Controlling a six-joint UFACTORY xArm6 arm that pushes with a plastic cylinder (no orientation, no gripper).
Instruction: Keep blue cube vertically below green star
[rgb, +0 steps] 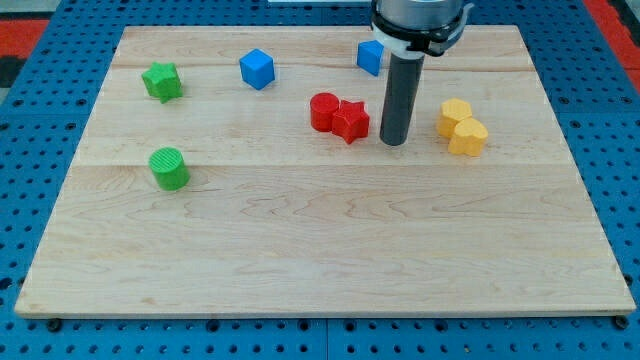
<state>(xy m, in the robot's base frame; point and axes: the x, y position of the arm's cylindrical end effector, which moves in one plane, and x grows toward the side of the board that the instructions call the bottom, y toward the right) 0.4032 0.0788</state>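
The green star (161, 81) lies at the view's upper left on the wooden board. A blue cube (257, 69) sits to its right, near the top. A second blue block (370, 57) lies further right at the top, partly behind the rod. My tip (394, 142) rests on the board right of the red star (350, 121), far to the right of the green star and of the blue cube, touching no block.
A green cylinder (169, 168) lies at the left, below the green star. A red cylinder (324, 111) touches the red star. Two yellow blocks (461, 126) sit right of my tip. The wooden board (320, 250) lies on a blue pegboard.
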